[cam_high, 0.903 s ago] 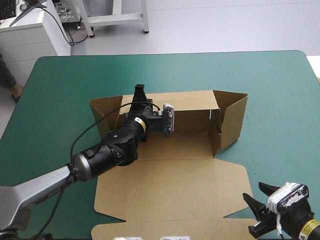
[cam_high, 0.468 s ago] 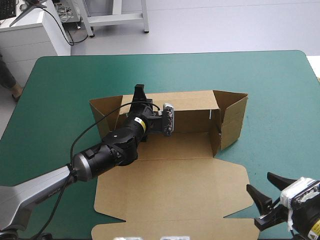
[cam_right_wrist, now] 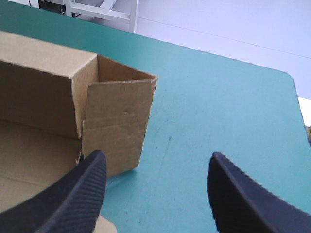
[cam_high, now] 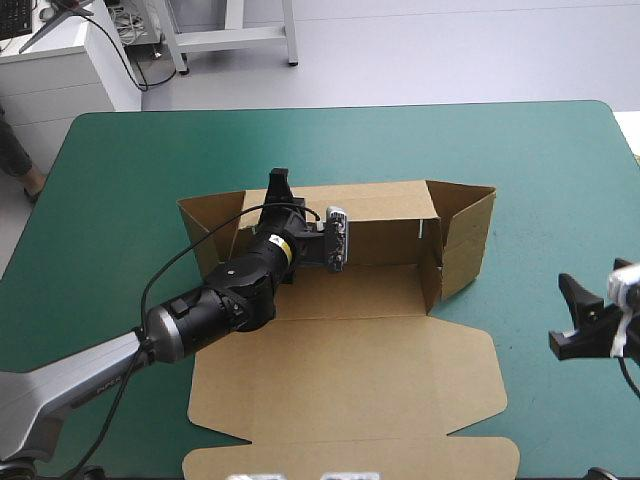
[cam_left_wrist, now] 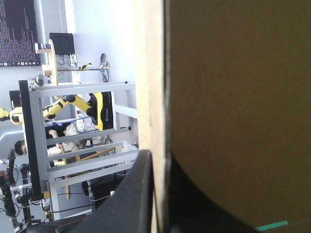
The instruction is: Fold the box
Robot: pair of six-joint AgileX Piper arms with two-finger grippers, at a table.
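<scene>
left claw (cam_left_wrist: 158, 156) is clamped on the back wall of the brown cardboard box (cam_high: 350, 365) mid teal-green bench (cam_high: 500, 150), right claw (cam_right_wrist: 155, 155) gapes empty, angled end flap (cam_right_wrist: 119, 126) at 10 o'clock from it

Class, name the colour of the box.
The box is brown; clearest in the high view.

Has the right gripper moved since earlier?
Yes. The right gripper moved toward the far edge of the table, away from the near corner of the box.
</scene>
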